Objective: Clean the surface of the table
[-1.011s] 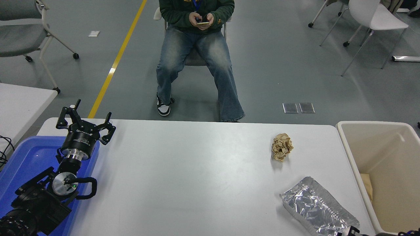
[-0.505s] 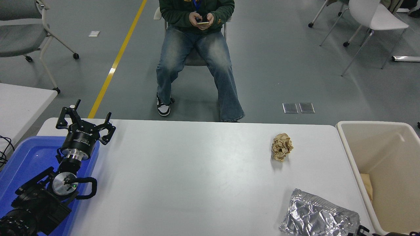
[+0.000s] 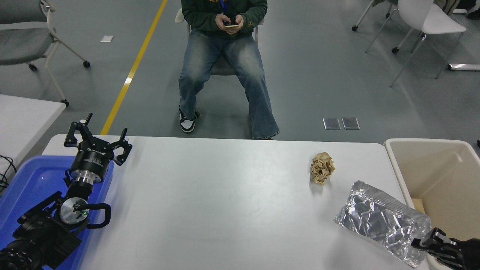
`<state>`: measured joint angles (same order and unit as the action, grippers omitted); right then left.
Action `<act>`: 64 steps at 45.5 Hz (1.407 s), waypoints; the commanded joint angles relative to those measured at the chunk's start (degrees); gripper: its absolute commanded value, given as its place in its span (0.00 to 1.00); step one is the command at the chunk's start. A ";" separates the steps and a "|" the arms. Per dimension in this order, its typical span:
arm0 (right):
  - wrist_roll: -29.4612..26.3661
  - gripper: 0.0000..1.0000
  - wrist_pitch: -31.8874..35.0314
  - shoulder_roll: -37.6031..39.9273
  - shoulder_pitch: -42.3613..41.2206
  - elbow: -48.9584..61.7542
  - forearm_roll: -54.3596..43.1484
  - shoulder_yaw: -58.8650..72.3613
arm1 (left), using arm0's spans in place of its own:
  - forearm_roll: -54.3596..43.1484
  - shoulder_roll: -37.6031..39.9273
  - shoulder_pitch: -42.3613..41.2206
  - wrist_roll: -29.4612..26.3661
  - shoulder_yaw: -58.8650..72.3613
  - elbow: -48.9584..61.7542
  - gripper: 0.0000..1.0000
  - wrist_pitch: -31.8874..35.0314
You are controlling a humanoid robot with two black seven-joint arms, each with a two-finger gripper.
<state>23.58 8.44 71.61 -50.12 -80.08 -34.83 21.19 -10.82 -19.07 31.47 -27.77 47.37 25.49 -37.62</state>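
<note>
The table surface (image 3: 225, 202) is a wide white-grey top. A crumpled silver foil bag (image 3: 378, 217) hangs tilted over its right edge, its lower right corner pinched by my right gripper (image 3: 422, 243), which comes in at the bottom right corner and is shut on it. The bag's right end overlaps the rim of the beige bin. A crumpled ball of brown paper (image 3: 322, 168) lies on the table to the upper left of the bag. My left gripper (image 3: 97, 141) is parked at the far left with its fingers spread open and nothing between them.
A beige bin (image 3: 423, 143) stands against the table's right edge. A blue tray (image 3: 30, 180) lies under my left arm. A person (image 3: 225, 56) sits beyond the far edge, holding a phone. A smaller white table (image 3: 22, 120) and chairs stand around.
The foil bag has swung from the bottom edge up and to the right, reaching the bin's rim, with my right gripper on its corner. The left arm and the paper ball have not moved.
</note>
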 commanded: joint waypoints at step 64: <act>-0.99 0.00 28.21 24.37 -16.68 1.68 -7.36 -8.54 | 0.01 0.00 0.00 0.00 0.00 0.00 1.00 -0.08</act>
<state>22.60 36.19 95.74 -66.54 -78.95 -42.01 13.03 -10.81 -19.07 31.46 -27.77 47.37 25.49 -37.63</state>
